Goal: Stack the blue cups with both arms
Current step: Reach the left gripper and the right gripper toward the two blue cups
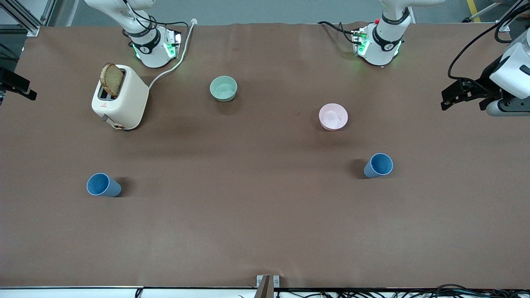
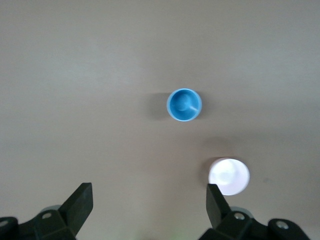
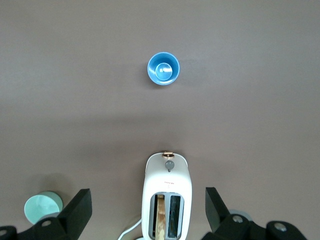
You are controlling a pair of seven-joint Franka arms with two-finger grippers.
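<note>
The front view looks steeply down from high up, facing both arm bases, and takes in the whole brown-covered desk. Each wrist view looks straight down from well above. The left shares the pale pink round bowl; the right shares the cream toaster.

Brown table, blue cups, bowls, toaster

I see two matte blue tapered cups, upright and well apart on the brown surface: one cup toward the right arm's end, the other cup toward the left arm's.
</note>
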